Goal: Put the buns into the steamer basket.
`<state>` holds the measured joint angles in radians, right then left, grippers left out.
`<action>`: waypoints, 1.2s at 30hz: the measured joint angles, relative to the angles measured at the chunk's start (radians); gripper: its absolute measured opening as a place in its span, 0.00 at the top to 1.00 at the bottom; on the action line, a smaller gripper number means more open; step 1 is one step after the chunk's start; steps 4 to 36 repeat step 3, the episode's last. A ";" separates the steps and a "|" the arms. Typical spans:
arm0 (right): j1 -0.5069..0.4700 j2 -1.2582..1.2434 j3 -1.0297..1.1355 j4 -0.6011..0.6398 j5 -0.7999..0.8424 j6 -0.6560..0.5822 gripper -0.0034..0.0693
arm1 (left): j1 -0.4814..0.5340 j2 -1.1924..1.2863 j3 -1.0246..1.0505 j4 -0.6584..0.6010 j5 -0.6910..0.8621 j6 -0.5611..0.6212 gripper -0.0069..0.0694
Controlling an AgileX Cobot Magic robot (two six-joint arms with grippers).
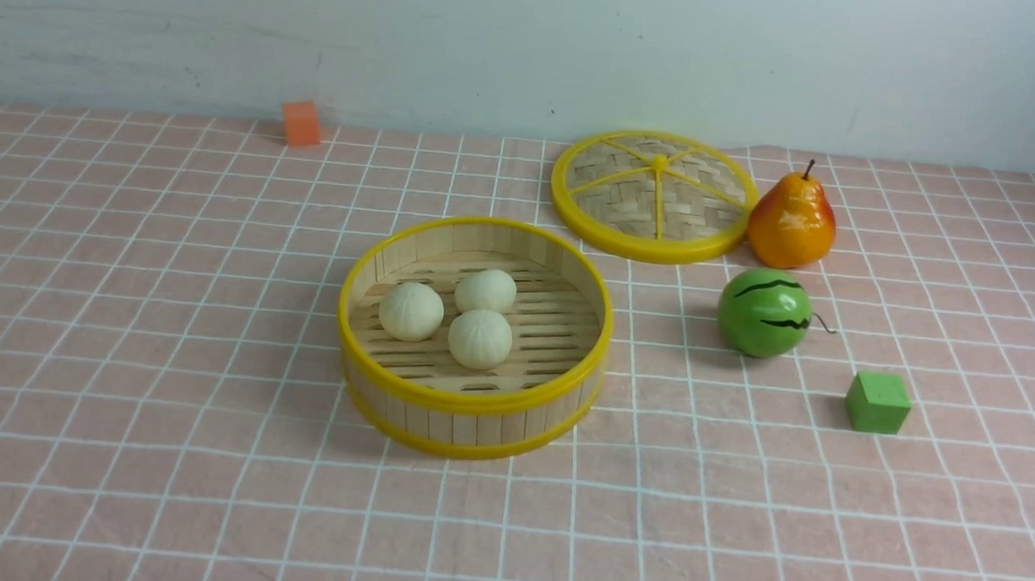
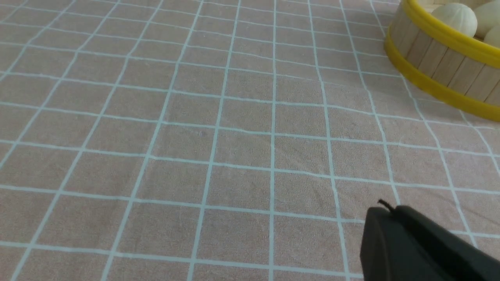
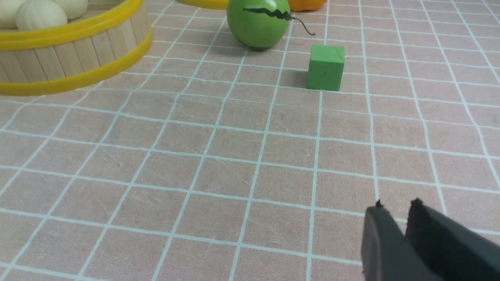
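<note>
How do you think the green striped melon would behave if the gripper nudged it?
The green striped melon would probably roll, being nearly round. Its glossy skin looks likely to be slippery, and its thin curled stem might interrupt a roll.

We see pale blue-grey wall [image 1: 514,48], faintly scuffed, behind worktop [image 1: 155,493] draped in pinkish cloth with white grid lines.

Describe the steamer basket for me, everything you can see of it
The basket is round and shallow, with yellow bands around its top and bottom edges and pale, bamboo-like slats forming its wall. It sits upright and uncovered on the checked cloth, left of the melon. Three buns rest on its slotted floor, toward the left side. Neither pincer touches it.
</note>
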<state>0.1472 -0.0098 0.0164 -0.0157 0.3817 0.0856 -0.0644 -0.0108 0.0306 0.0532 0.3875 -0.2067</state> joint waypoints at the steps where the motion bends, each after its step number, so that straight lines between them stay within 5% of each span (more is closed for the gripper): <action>1: 0.000 0.000 0.000 0.000 0.000 0.000 0.80 | 0.000 0.000 0.000 0.000 0.000 0.000 0.93; 36: 0.000 0.000 0.000 0.000 0.000 0.000 0.80 | 0.000 0.000 0.000 0.000 0.000 0.000 0.93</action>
